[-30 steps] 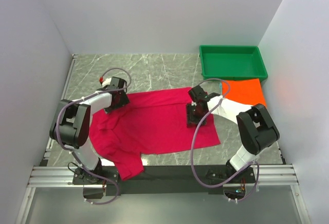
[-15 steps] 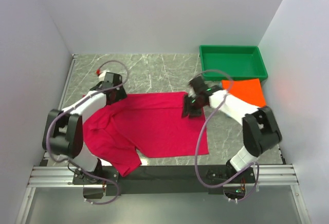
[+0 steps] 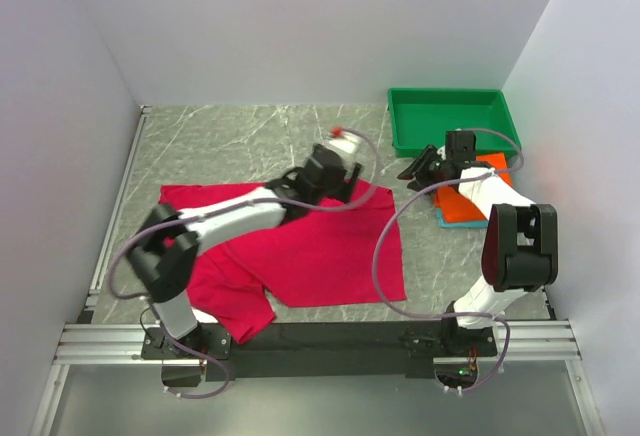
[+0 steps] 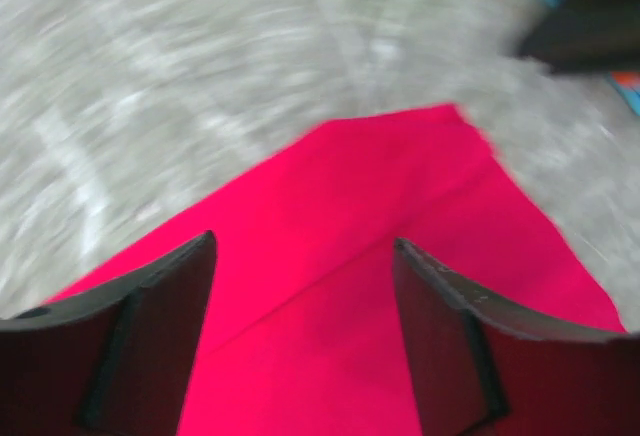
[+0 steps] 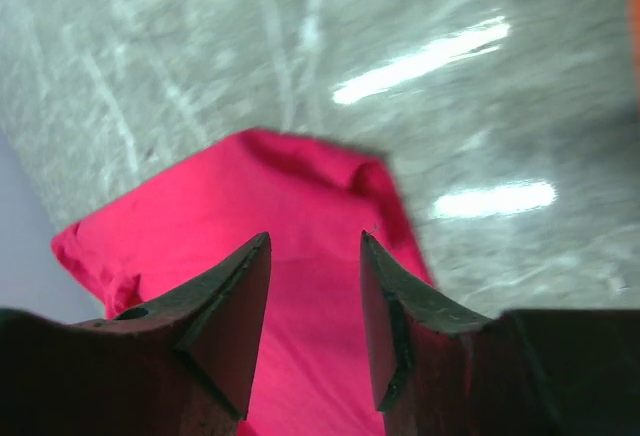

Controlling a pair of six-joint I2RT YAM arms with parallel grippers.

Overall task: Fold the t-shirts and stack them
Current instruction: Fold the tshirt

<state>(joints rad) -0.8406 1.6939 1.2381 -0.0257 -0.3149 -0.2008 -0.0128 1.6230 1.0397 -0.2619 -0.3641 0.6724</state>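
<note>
The crimson-pink t-shirt (image 3: 300, 246) lies spread on the marble table, one sleeve near the front rail. My left gripper (image 3: 350, 178) reaches across it to its far right corner, open and empty well above the cloth (image 4: 330, 286). My right gripper (image 3: 412, 169) is open and empty just right of that corner, with the pink shirt (image 5: 300, 256) ahead of its fingers. The folded orange t-shirt (image 3: 480, 199) lies at the right under my right arm, on a teal t-shirt (image 3: 446, 221) of which only an edge shows.
The green plastic tray (image 3: 455, 141) stands at the back right, next to the orange shirt. White walls close in the left, back and right sides. A metal rail (image 3: 320, 341) runs along the front edge.
Both grippers rose from the pink shirt's far edge. My left arm swung right across the shirt to its far right corner. My right arm drew back right toward the orange shirt.
</note>
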